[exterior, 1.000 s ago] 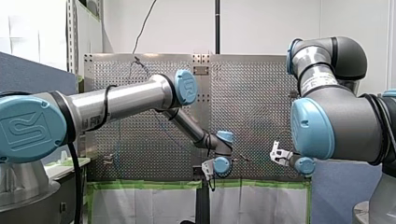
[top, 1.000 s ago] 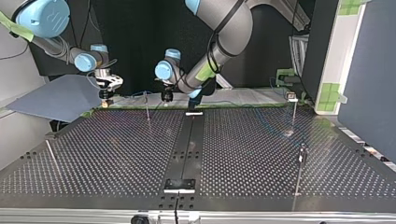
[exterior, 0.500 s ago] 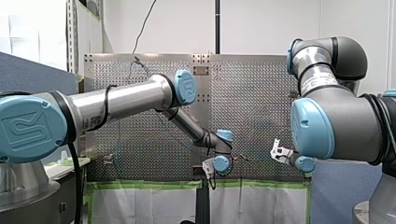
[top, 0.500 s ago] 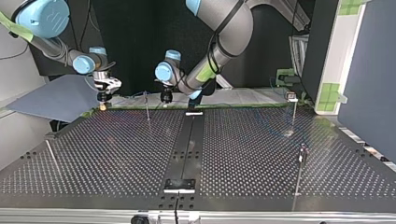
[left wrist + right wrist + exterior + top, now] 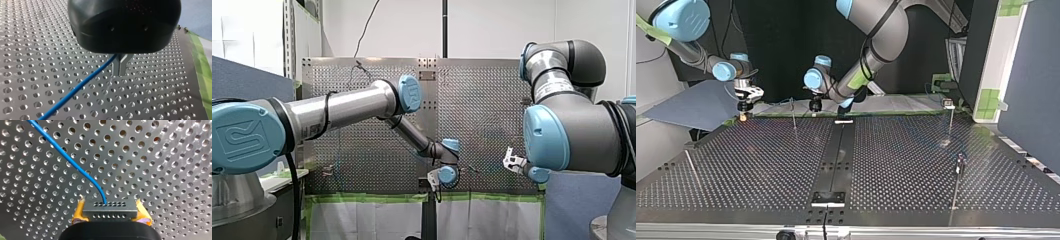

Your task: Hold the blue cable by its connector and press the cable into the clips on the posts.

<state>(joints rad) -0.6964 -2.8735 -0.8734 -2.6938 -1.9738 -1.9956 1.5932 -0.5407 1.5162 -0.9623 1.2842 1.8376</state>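
In the right wrist view my right gripper is shut on the grey connector, one yellow pad on each side. The blue cable leaves the connector and curves away over the perforated plate. In the left wrist view my left gripper is shut on the blue cable with its metal fingers, close above the plate. In the top view my right gripper hangs at the far left edge and my left gripper near the far middle. A thin post stands between them.
Two more thin posts stand on the top view's right half of the perforated table. A black strip runs down the middle. A grey-blue panel leans at the left, and green tape lines the far edge.
My right gripper has drifted a little toward the top view's left and lower, with the connector in it. My left gripper has barely shifted.
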